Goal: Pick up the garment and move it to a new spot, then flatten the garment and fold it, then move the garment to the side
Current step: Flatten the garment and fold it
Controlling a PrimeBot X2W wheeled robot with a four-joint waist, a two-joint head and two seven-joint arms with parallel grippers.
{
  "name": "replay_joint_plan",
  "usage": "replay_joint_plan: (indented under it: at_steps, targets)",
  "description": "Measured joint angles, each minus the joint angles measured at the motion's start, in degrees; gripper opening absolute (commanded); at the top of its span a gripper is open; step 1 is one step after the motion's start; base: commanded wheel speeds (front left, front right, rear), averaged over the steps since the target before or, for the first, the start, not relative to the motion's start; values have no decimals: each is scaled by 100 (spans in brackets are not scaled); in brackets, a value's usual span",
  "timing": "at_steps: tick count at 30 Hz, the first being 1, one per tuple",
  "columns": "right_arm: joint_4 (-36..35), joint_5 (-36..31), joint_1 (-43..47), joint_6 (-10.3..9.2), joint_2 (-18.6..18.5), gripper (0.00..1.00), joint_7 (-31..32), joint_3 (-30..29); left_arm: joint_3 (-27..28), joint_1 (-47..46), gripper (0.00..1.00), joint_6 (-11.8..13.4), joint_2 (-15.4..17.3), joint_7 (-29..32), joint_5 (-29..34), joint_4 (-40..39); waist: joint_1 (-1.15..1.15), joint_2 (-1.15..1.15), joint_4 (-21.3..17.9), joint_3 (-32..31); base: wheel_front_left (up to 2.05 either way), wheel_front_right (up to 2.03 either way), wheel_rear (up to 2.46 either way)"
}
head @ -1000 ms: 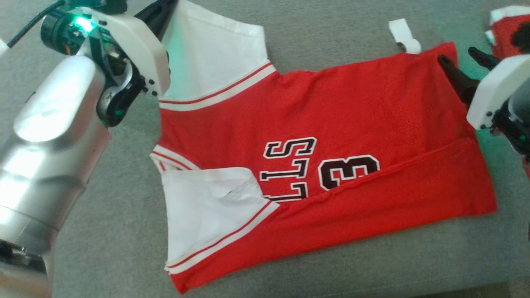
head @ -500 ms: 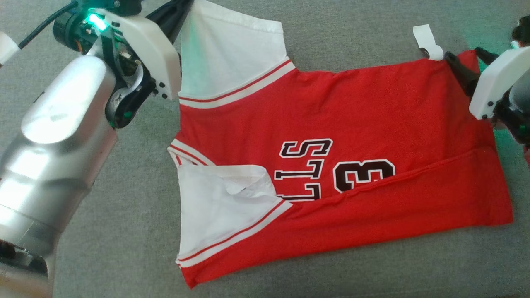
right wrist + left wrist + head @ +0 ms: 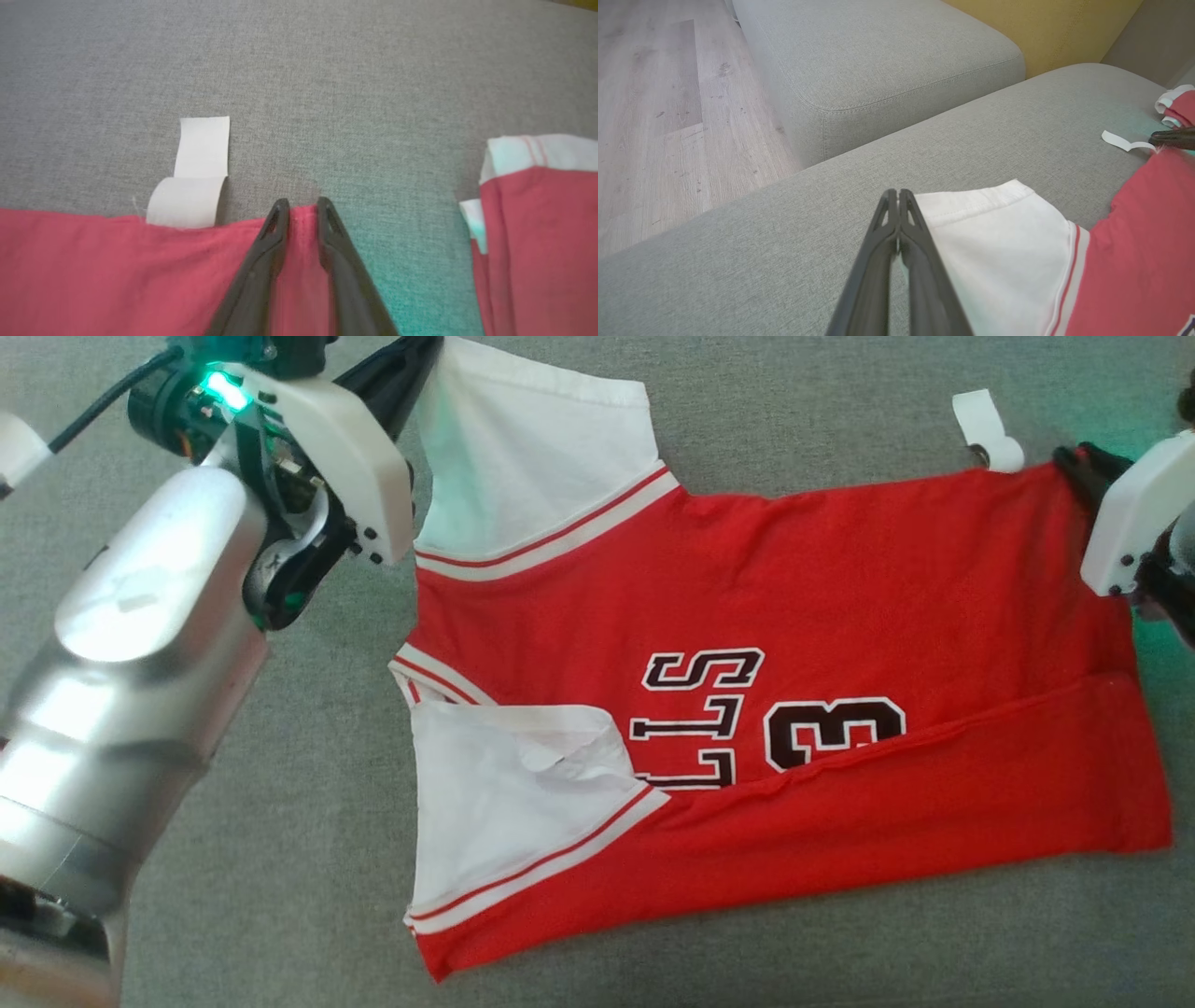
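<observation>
Left tool: the left tool [image 3: 896, 192] has its two dark fingers pressed together with no gap. They sit at the outer edge of the upper sleeve [image 3: 994, 233]. Whether any cloth is caught between them cannot be told.
Left tool, head view: the left tool [image 3: 401, 369] is at the top left, with its tips against the far corner of the upper sleeve [image 3: 532, 448].
Left arm: the silver forearm [image 3: 121, 644] runs down the left side, with a green light at the wrist.
Right tool: the right tool [image 3: 301, 203] has its jaws a little apart, with a ridge of red cloth between them at the hem corner. Whether they are pinching it cannot be told.
Right tool, head view: the right tool [image 3: 1083, 462] is at the garment's far right corner.
Garment: the garment [image 3: 840, 597] is a red jersey lying flat and sideways on the sofa [image 3: 280, 803], sleeves toward the left and hem toward the right.
Near edge: the long near side is folded up over the body and covers part of the lettering [image 3: 831, 733].
Lower sleeve: the white lower sleeve [image 3: 495, 803] is creased and lies on the red body.
Label: a white label [image 3: 196, 177] curls out from the far long side just beside the right tool.
Second garment: a folded red and white second garment [image 3: 542, 233] lies near the right tool, apart from the jersey.
Surroundings: the left wrist view shows a wooden floor [image 3: 654, 116] and a yellow cushion [image 3: 1055, 28] beyond the grey sofa.
</observation>
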Motion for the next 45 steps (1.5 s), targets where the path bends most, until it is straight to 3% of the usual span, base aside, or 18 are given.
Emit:
replay_joint_plan:
  at_steps: [1,6,18,23,33,38,45]
  targets:
    - [38,0,-26,0,-5,0,-2,11,-19,-1,0,0,0,-25,0,4,0,0,9,5,0,0,0]
    - [178,52,-109,0,-13,0,-15,94,-62,-15,0,0,12,-131,0,105,0,0,36,4,0,0,0]
    - [268,144,-483,0,-41,0,-947,-37,-1,-438,0,-1,47,-1287,153,405,0,0,-34,-93,0,0,0]
    - [218,254,-367,0,-116,0,-1202,-52,-30,-438,0,-1,18,-1400,124,463,0,0,-10,-290,0,0,0]
    - [-155,343,721,0,-357,0,-1517,7,-274,863,0,15,305,-1646,-89,-230,-1,0,115,-864,0,0,0]
    - [-258,341,1090,0,-379,0,-1613,-27,-321,1524,0,199,588,-1651,-203,-709,-2,0,149,-1128,0,0,0]
    - [-274,283,1871,0,-403,0,-1759,-240,-483,2574,0,665,877,-1588,-380,-1835,-2,0,263,-1531,0,0,0]
